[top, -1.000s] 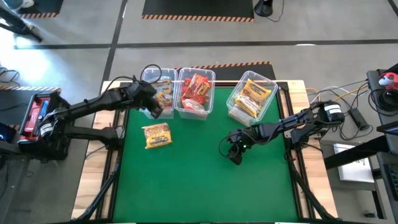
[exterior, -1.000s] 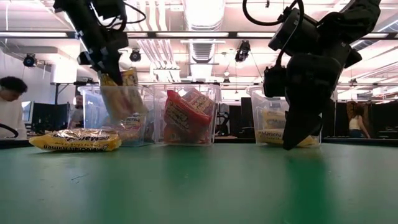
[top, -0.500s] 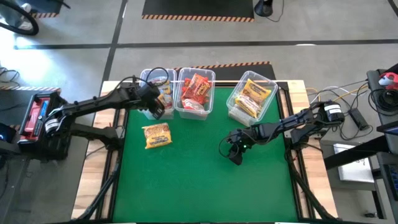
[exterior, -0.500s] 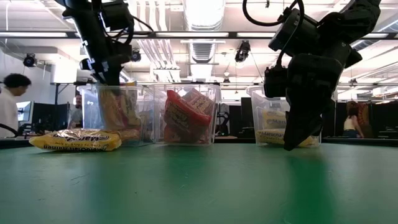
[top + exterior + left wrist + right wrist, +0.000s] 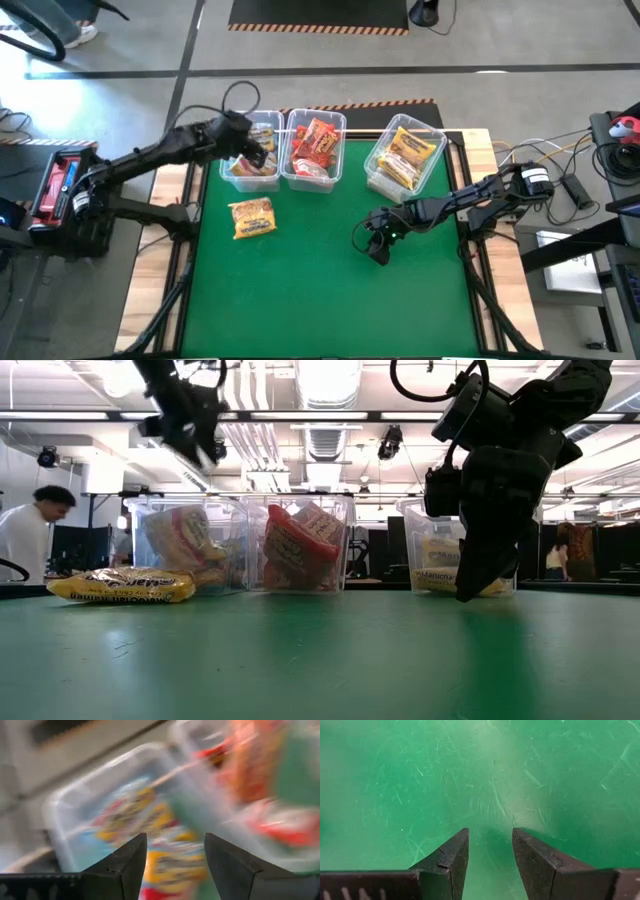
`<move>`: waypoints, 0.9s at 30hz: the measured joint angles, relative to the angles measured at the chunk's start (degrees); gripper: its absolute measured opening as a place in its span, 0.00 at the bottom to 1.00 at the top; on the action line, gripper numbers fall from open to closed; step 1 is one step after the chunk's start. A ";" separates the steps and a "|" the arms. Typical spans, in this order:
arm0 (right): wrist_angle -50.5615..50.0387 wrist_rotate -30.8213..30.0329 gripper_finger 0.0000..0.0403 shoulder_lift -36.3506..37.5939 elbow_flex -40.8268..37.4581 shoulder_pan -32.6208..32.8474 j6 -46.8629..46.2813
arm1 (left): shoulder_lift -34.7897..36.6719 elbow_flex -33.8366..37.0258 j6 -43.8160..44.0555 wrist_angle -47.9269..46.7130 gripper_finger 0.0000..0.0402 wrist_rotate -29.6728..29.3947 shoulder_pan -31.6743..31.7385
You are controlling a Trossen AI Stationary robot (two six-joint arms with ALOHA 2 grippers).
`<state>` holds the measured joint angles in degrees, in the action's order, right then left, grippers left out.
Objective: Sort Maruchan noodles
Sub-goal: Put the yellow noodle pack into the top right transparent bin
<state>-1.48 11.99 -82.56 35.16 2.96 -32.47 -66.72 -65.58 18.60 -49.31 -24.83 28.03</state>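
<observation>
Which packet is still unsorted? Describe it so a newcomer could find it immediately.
On the green table mat, look in front of the leftmost of three clear plastic bins along the far edge. A flat, crinkly yellow noodle packet lies there. It is the only packet on the bare mat; every other one sits inside a bin.

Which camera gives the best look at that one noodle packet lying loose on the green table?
The high view: the loose packet lies fully visible, in front of the left bin. The low view shows it side-on. Neither wrist view shows it.
</observation>
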 joint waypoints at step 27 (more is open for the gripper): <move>0.08 -1.77 0.35 0.02 -0.24 -0.52 2.41 | 0.15 21.02 62.78 -2.09 0.42 7.42 -33.66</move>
<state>-1.40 10.22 -82.54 34.92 2.44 -30.06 -66.57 -44.56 81.37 -51.40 -17.41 -5.63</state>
